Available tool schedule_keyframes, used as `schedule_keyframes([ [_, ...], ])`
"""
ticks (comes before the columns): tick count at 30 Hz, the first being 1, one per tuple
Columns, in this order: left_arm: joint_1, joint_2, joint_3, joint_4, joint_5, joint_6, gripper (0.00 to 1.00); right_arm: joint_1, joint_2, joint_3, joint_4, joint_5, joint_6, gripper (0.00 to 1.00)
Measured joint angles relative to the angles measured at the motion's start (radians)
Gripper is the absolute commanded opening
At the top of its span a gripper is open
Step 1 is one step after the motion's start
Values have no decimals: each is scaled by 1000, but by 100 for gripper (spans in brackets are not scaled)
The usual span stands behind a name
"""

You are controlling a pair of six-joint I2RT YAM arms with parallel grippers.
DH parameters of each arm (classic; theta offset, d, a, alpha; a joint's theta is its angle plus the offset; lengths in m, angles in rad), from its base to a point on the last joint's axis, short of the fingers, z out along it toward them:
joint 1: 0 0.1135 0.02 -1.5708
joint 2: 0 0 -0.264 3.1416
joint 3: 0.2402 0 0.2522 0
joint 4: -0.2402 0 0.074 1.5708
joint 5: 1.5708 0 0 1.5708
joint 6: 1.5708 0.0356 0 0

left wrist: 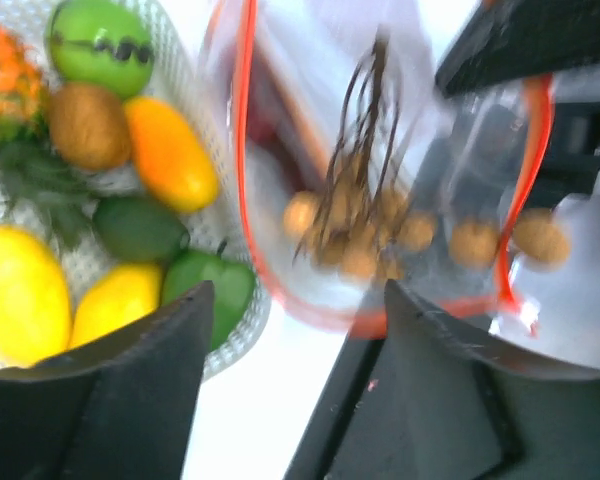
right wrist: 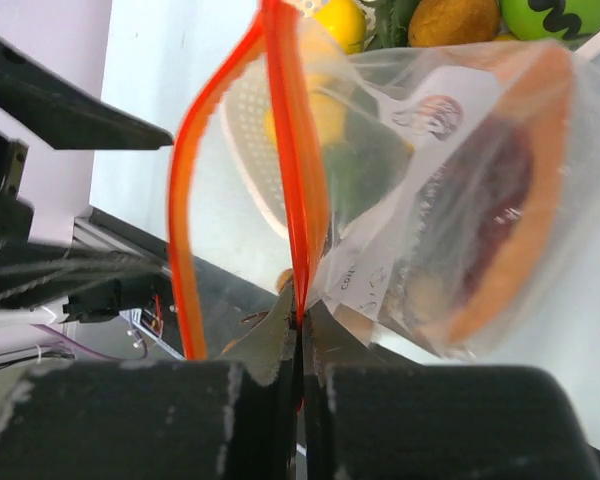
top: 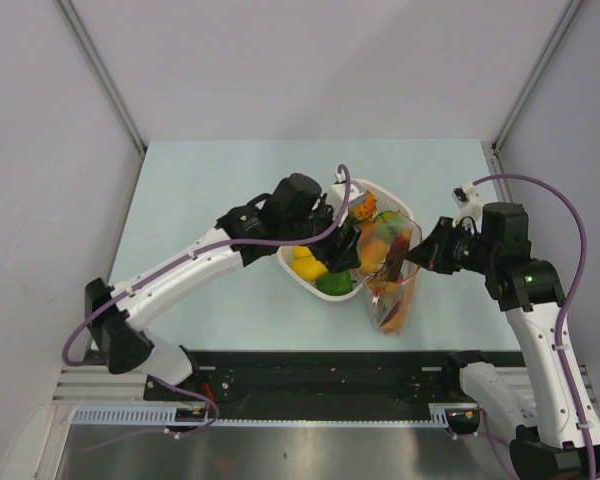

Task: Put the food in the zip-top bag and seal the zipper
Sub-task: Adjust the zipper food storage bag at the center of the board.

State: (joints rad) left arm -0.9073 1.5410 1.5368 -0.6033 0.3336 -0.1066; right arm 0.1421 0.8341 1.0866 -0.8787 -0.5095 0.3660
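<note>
Desk (top: pixel 200 200) carries a white perforated basket (top: pixel 286 262) slightly right of centre, nearer the near edge than the far one. The zip-top bag (top: pixel 390 290) hangs against the basket's right side and droops toward the near edge.

The right tool (right wrist: pixel 298 395) has its fingers together, clamped on one lip of the zipper (right wrist: pixel 295 150). The other lip bows away, so the mouth gapes. The left tool (left wrist: pixel 295 350) hovers beside the mouth with its fingers apart and nothing between them.

Contents: the long orange slice (right wrist: pixel 510 200) lies in the bag. The brown berry cluster (left wrist: pixel 360 240) appears to sit just inside the mouth, its stems pointing outward. Yellow pieces (left wrist: pixel 20 290), a green piece (left wrist: pixel 100 40) and the spiky orange piece (left wrist: pixel 5 70) lie in the basket, so loading is judged partly done.

Hazards:
- Only one lip is held. A piece pushed against the free lip may fold the floppy mouth shut.
- The cluster stems may cross the zipper line and block the seal.
- Added weight may pull the thin strip out of the right tool.
- Tilting the mouth downward would likely spill the loaded pieces.
</note>
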Motion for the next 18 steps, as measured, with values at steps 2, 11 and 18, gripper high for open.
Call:
schedule_keyframes([
  [2, -14, -78, -85, 34, -28, 35, 81, 1, 0, 0, 1, 0, 1, 0],
  [11, -294, -214, -179, 229, -156, 263, 80, 5, 23, -7, 27, -3, 26, 0],
  [18, -375, -127, -195, 301, -289, 407, 66, 8, 25, -9, 47, -16, 34, 0],
])
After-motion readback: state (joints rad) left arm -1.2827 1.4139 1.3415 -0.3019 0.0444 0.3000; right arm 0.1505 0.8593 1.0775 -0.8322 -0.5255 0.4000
